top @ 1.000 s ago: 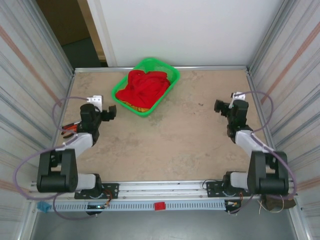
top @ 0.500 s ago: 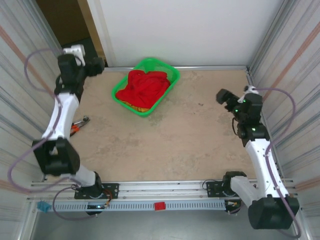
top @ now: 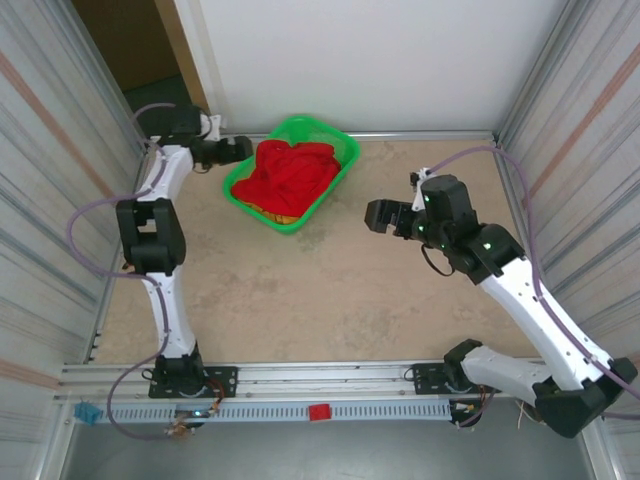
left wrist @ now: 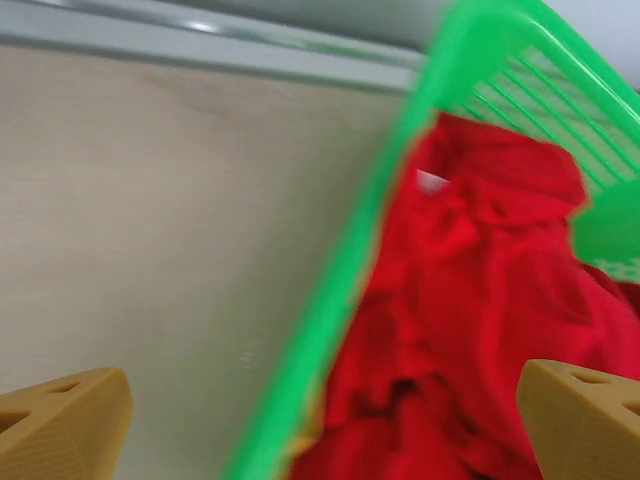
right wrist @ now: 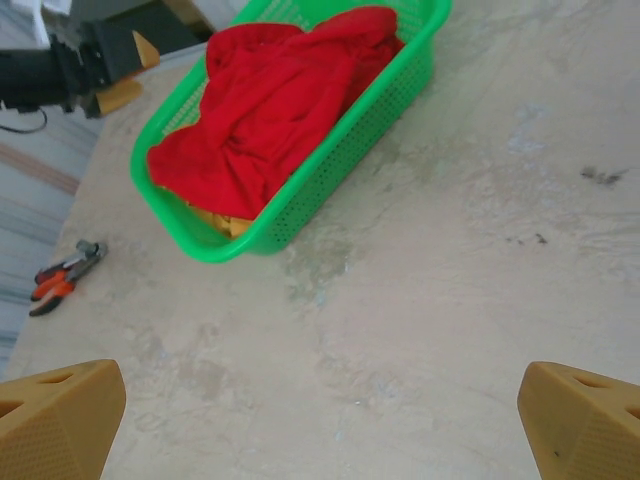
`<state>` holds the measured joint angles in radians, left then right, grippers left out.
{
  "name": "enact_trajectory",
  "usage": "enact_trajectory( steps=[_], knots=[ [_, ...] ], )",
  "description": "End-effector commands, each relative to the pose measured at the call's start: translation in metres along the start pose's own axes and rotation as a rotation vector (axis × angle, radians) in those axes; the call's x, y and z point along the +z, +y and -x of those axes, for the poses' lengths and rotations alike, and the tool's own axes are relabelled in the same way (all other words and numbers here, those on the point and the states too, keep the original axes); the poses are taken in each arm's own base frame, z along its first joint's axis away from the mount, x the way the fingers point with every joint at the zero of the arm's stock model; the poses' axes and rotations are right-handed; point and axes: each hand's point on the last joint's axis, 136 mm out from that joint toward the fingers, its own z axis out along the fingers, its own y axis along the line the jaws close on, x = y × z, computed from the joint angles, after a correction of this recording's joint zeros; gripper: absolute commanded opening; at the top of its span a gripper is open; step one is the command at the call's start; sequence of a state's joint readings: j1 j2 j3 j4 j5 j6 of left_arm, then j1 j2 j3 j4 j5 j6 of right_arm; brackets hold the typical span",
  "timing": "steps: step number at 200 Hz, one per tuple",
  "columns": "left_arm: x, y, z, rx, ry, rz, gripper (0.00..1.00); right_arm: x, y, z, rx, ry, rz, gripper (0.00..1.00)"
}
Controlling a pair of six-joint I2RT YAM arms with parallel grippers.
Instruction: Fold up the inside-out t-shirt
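Red inside-out t-shirt lies bunched in a green basket by the far edge of the tabletop — left gripper beside its rim, right gripper nearer the middle, both spread wide, holding nothing.

Robotics lab test cell: left arm, right arm bolted to aluminium rail at near counter edge; striped curtains left, right; white board far.
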<state>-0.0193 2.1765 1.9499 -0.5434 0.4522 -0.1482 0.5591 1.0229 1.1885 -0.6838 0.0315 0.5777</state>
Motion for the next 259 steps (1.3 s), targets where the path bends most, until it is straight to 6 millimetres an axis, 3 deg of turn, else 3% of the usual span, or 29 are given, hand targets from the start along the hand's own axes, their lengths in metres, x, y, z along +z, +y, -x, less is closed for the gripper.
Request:
enact_trajectory(
  steps=[1,25,29,64,78,91,132,193,217,259],
  knots=[
    [-0.004,-0.097,-0.014,0.085,0.048,-0.2,0.99,-0.029,-0.016,-0.006,0.051,-0.02,-0.061,0.99],
    [0.015,-0.157,-0.044,0.094,0.088,-0.276,0.99,-0.04,-0.024,-0.016,0.078,-0.012,-0.069,0.99],
    [0.007,-0.174,-0.041,0.107,0.065,-0.296,0.99,-0.041,-0.024,-0.018,0.078,-0.007,-0.071,0.99],
    [0.008,-0.273,-0.071,0.183,0.05,-0.385,0.99,-0.047,-0.024,-0.022,0.084,0.012,-0.067,0.99],
    [0.003,-0.292,-0.077,0.229,0.041,-0.361,0.99,-0.049,-0.021,-0.022,0.08,0.018,-0.054,0.99],
    [-0.007,-0.293,-0.074,0.235,0.02,-0.322,0.99,-0.05,-0.019,-0.024,0.074,0.025,-0.048,0.99],
    [-0.053,-0.251,-0.055,0.202,-0.131,-0.154,0.99,-0.051,-0.008,-0.026,0.063,0.033,-0.005,0.99],
    [-0.115,-0.138,0.001,0.071,-0.343,0.165,0.99,-0.041,0.01,-0.026,0.031,0.053,0.059,0.99],
    [-0.112,-0.085,0.012,-0.003,-0.328,0.242,0.99,-0.036,0.017,-0.026,0.014,0.07,0.087,0.99],
    [-0.086,0.001,0.015,-0.067,-0.258,0.393,0.99,-0.028,0.022,-0.031,-0.015,0.098,0.107,0.99]
  ],
)
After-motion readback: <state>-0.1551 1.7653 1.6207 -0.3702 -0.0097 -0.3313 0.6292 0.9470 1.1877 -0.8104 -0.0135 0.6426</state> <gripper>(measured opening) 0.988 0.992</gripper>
